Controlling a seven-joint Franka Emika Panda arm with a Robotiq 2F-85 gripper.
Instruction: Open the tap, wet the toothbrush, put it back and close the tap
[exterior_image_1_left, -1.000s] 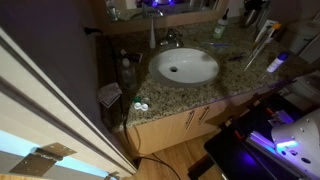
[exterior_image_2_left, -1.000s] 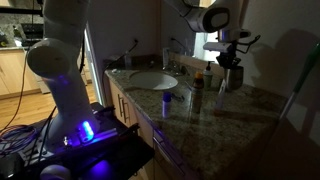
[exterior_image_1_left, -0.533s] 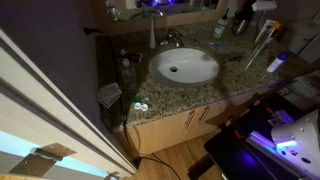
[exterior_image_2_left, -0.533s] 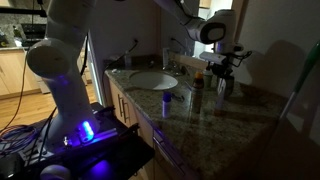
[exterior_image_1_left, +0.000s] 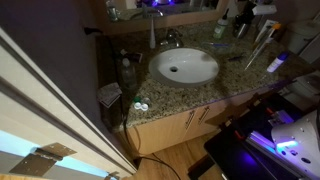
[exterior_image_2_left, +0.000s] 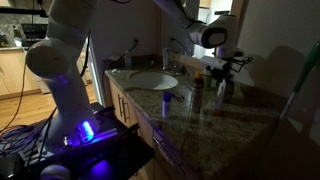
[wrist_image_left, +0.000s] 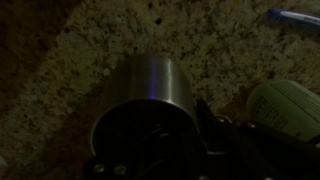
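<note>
Granite counter runs along a dim bathroom wall, with a white basin sunk in it.

The gripper's fingers are astride the rim of a steel cup near the wall, well apart from the basin. The wrist view looks straight down on the cup's rim and shiny wall. The fingers are only dark shapes at the lower edge, so I cannot tell how wide the jaws stand or whether they still grip the cup. No toothbrush shows clearly; the cup's mouth is too dark to read.

A pale green round thing sits just beside the cup, and a blue item lies farther off on the stone.

The tap stands behind the basin, far from the hand. Whether water runs cannot be seen.

The step looks like work at the cup, setting it down on the counter and letting it go. To do it well:
- Stay centred astride the cup's wall.
- Travel straight up or down.
- Open the fingers clear of the rim so the cup does not tip.
- Clear the green thing before swinging toward the tap.
</note>
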